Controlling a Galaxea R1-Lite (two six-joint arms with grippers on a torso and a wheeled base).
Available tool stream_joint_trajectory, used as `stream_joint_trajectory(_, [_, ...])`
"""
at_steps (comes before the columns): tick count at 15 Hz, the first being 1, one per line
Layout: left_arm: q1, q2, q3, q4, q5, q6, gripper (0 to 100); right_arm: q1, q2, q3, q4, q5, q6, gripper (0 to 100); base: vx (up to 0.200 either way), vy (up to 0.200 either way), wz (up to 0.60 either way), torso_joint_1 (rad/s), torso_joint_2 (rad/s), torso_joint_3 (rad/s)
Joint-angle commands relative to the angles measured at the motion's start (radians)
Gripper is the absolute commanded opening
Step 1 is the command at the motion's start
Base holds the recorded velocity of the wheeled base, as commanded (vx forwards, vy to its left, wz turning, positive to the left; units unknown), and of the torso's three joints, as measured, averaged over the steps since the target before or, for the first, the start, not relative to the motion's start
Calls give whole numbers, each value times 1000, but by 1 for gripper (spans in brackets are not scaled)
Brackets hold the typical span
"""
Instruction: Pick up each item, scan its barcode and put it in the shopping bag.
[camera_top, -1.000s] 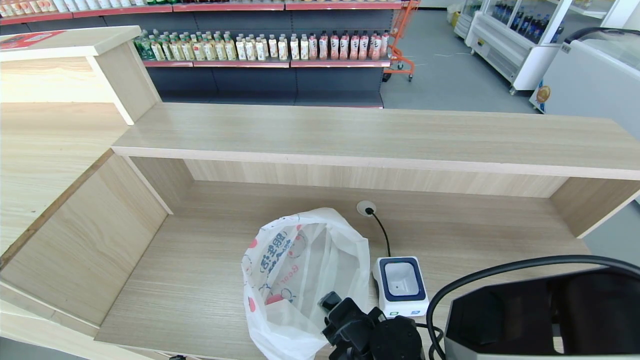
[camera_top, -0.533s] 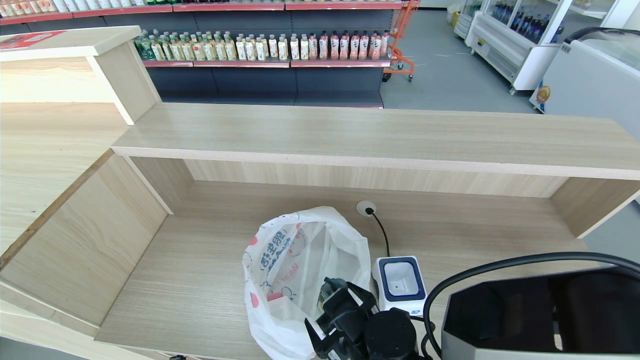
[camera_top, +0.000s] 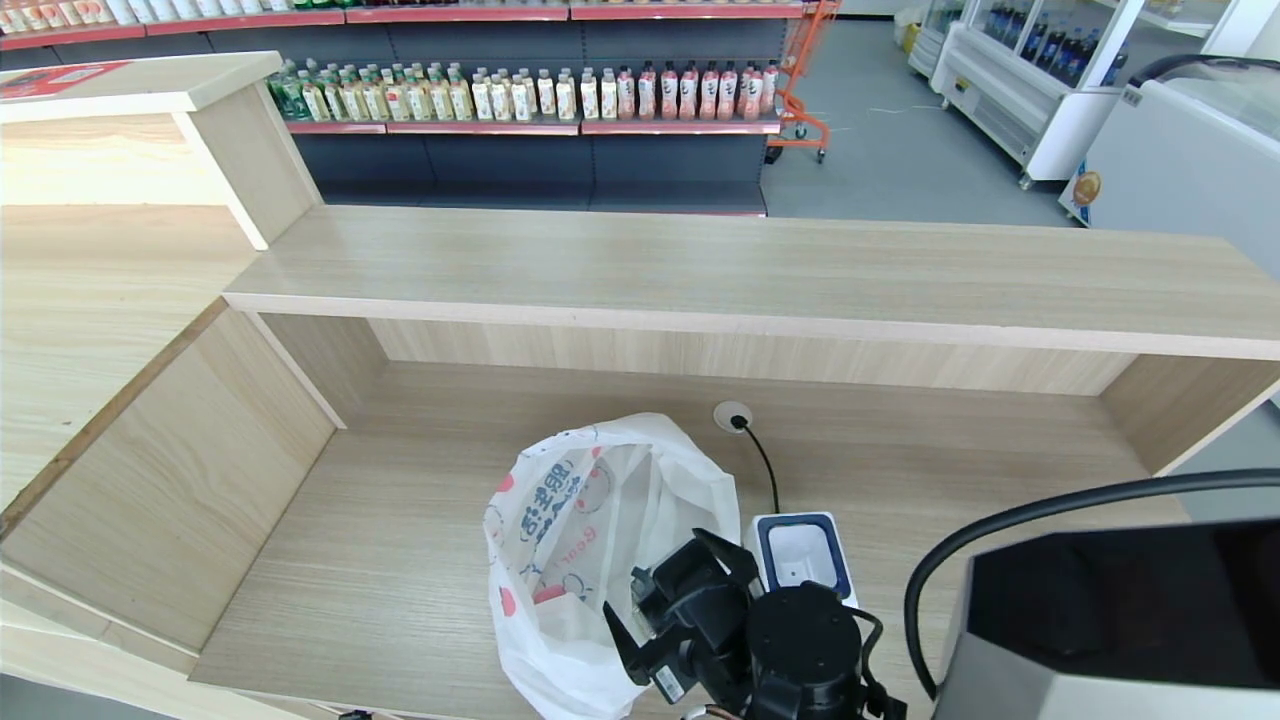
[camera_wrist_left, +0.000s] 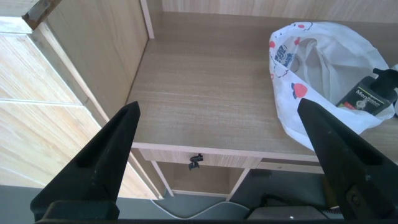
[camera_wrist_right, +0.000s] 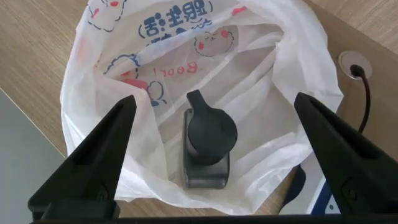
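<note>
A white shopping bag (camera_top: 570, 540) with red prints stands open on the wooden desk (camera_top: 380, 560). My right gripper (camera_top: 672, 592) hangs over the bag's mouth, open, with nothing between its fingers. Straight below the right gripper (camera_wrist_right: 214, 102), a dark bottle with a black cap (camera_wrist_right: 208, 146) rests upright inside the shopping bag (camera_wrist_right: 118, 74). Beside the bag, on its right, sits the white barcode scanner (camera_top: 800, 555). My left gripper (camera_wrist_left: 214, 109) is open and holds nothing, off the desk's front edge and left of the shopping bag (camera_wrist_left: 311, 68).
The scanner's black cable (camera_top: 765, 460) runs to a round port in the desk. A raised counter (camera_top: 750, 270) borders the desk at the back, and wooden side walls (camera_top: 170, 480) close it in. Store shelves of bottles (camera_top: 520, 95) stand behind.
My right arm has risen a little over the bag, and its fingers have spread apart. The dark bottle now rests in the bag, free of the gripper.
</note>
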Motion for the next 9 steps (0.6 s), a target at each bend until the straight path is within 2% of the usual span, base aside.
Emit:
stream_joint_trajectory(1, [0, 2, 0, 0, 0, 0, 100, -2, -297, 70, 155, -12, -24, 100, 0, 0, 0, 0, 0, 0])
stream_joint_trajectory(3, [0, 2, 0, 0, 0, 0, 100, -60, -503, 114, 345, -27, -75, 100, 0, 0, 0, 0, 0, 0])
stream_joint_trajectory(4, [0, 2, 0, 0, 0, 0, 100, -138, -674, 148, 497, -93, -143, 100, 0, 0, 0, 0, 0, 0])
stream_joint_trajectory(5, [0, 2, 0, 0, 0, 0, 100, -204, -774, 163, 597, -124, -155, 100, 0, 0, 0, 0, 0, 0])
stream_joint_trajectory(7, [0, 2, 0, 0, 0, 0, 100, -379, -978, 190, 868, -121, -144, 100, 0, 0, 0, 0, 0, 0])
stream_joint_trajectory(9, [0, 2, 0, 0, 0, 0, 100, -436, -1161, 200, 1141, -67, -52, 100, 0, 0, 0, 0, 0, 0])
